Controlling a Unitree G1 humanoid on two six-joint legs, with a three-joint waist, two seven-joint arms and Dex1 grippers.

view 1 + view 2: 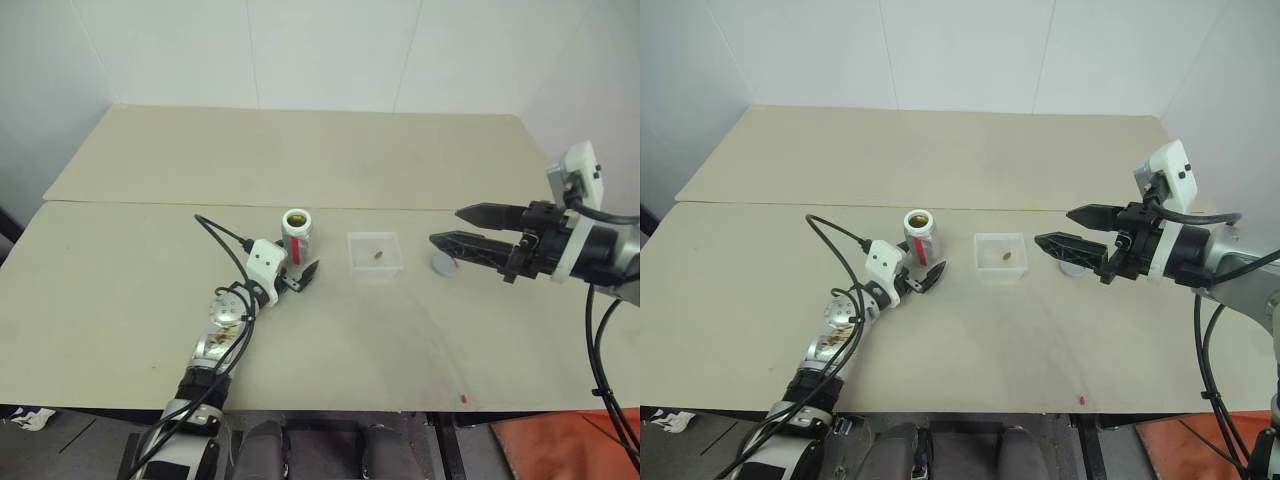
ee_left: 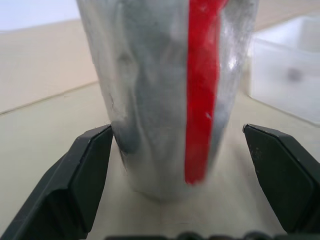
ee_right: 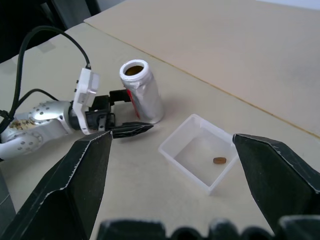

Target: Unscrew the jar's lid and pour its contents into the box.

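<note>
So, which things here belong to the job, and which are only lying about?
Belong to the job:
- jar, upright, uncapped
- lid, on the table
- box
- brownish piece inside the box

Only lying about:
- small red speck near the table's front edge

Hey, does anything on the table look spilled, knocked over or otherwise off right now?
Nothing stands out. The jar stands upright with its mouth open, between the left gripper's open jaws. The brown piece lies inside the box, nothing spilled around it. The lid lies flat on the table beyond the box.
</note>
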